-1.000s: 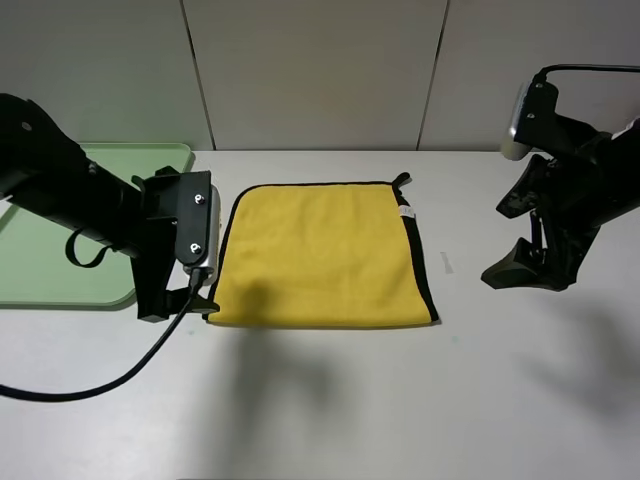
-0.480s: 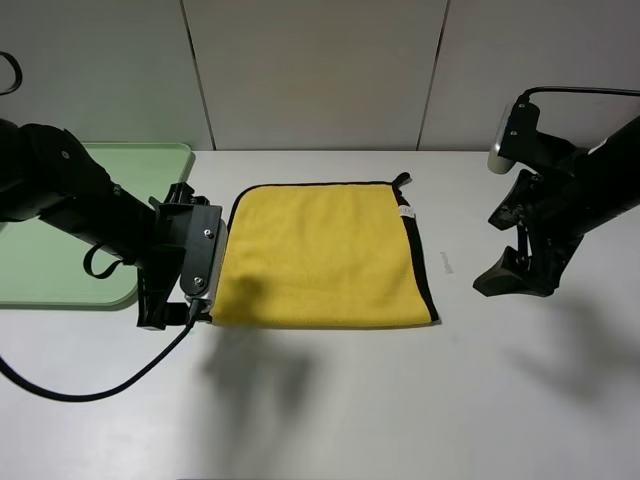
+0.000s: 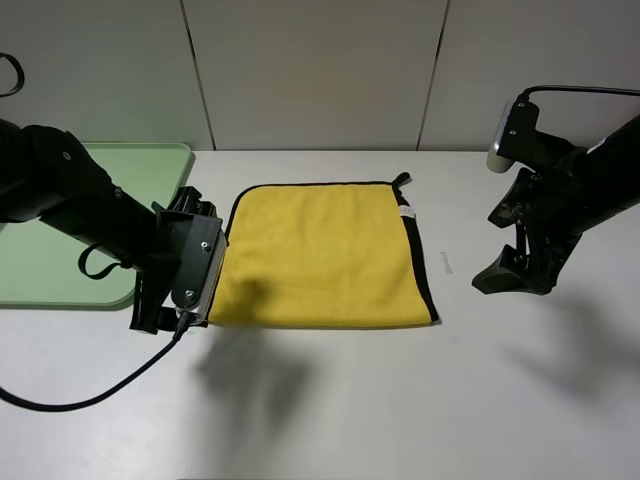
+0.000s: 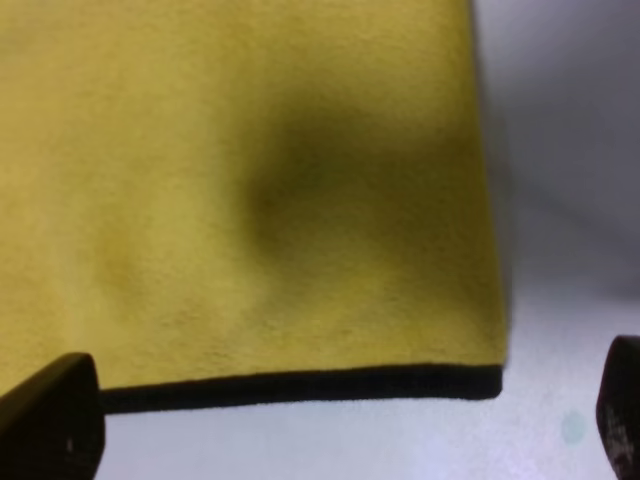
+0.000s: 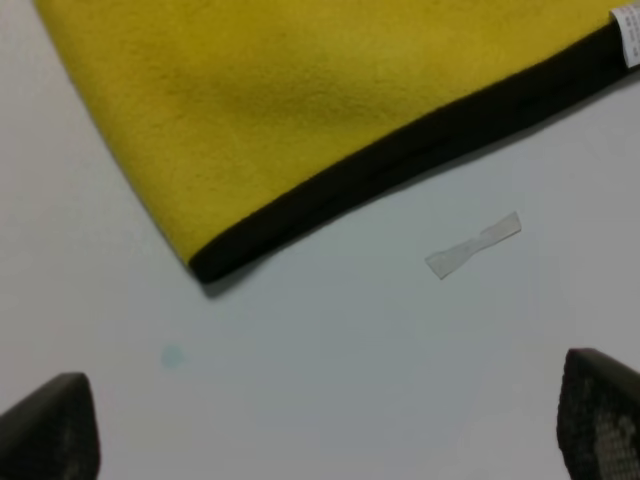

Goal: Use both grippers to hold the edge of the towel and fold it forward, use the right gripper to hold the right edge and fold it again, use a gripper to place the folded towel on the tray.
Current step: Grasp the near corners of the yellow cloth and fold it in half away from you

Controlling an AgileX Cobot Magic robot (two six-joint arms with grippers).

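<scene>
Yellow towel (image 3: 320, 255) carries a small white label (image 3: 406, 212), writing unreadable.

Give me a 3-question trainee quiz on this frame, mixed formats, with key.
1. True or false: the right gripper is shut on the yellow towel.
2. In the exterior high view, which side of the towel is the green tray on? A) left B) right C) under it
3. Fill in: the tape scrap lies ____ the towel's black trim (touching / apart from).
Key: 1 false; it and the left gripper are both open and hold nothing. 2 A. 3 apart from.
</scene>
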